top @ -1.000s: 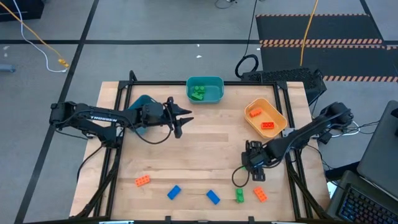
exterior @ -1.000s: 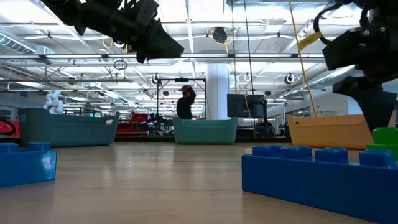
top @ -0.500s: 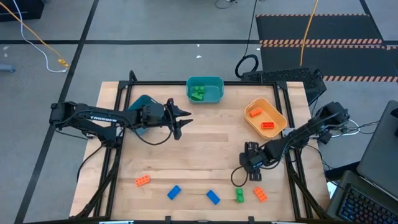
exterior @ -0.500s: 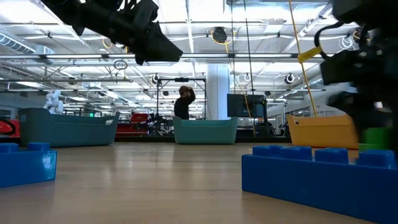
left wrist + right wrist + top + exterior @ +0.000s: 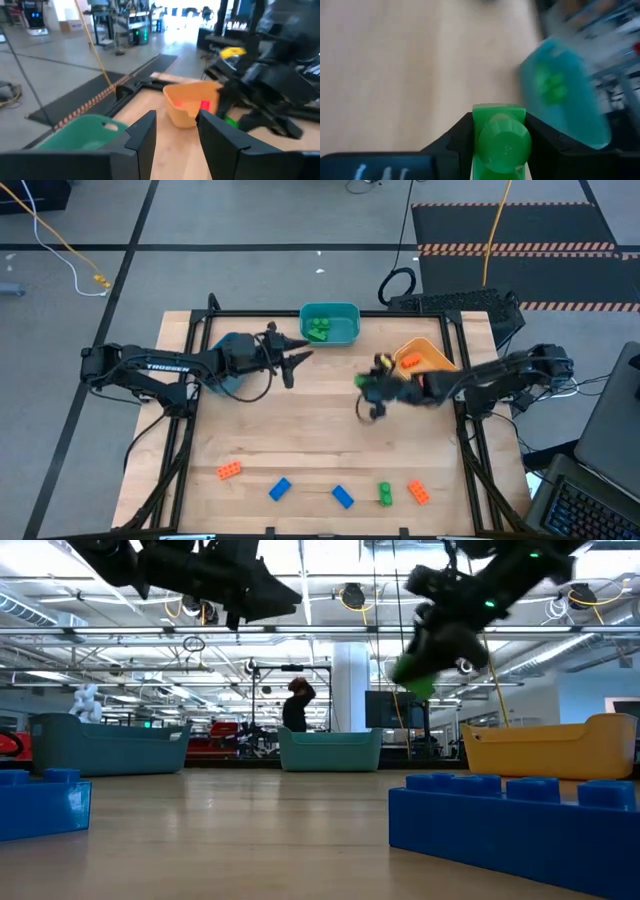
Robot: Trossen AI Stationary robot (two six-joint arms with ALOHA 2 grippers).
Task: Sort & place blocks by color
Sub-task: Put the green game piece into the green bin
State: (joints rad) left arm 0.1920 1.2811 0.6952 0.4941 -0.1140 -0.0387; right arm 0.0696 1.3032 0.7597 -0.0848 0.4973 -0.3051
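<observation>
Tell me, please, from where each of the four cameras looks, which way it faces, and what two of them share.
High view: above the table, looking down at a slant; both arms show.
Low view: at table-top height, facing the room; blue blocks near, arms overhead.
Left wrist view: past the left pincer toward the orange-yellow bin.
Right wrist view: past the right pincer, shut on a green block.
Shared: both wrist views show the teal bin.
</observation>
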